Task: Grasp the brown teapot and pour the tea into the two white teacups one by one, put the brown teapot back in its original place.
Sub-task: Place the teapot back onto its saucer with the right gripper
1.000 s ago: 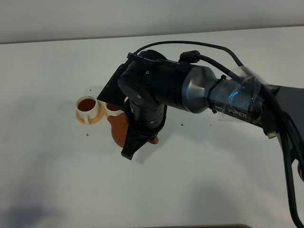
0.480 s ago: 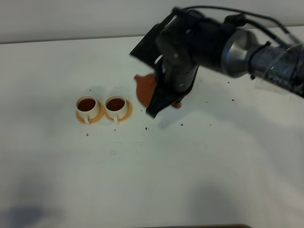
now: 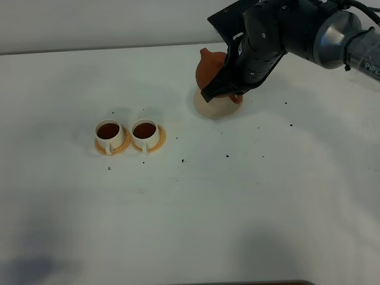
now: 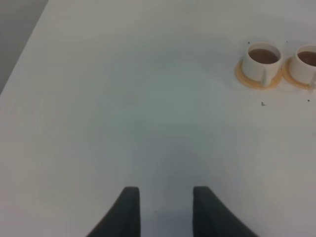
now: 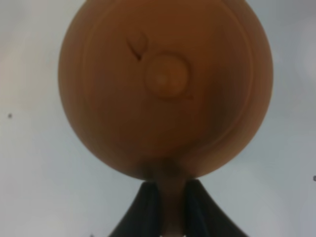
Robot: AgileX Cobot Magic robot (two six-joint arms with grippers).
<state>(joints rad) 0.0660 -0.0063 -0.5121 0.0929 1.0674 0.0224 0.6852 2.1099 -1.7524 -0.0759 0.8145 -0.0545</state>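
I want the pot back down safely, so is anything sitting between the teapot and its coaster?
Nothing visible does. The brown teapot, held by the right gripper, hangs just over the cream coaster, whose visible surface is bare.

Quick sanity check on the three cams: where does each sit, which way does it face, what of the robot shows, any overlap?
Exterior high: mounted above, looking down at the white table; shows the right arm, brown teapot over the cream coaster.
Left wrist: behind the left gripper, facing across the table; fingertips apart.
Right wrist: above the right gripper, looking down at the teapot lid.
Shared: the two white teacups appear in exterior and left wrist views.
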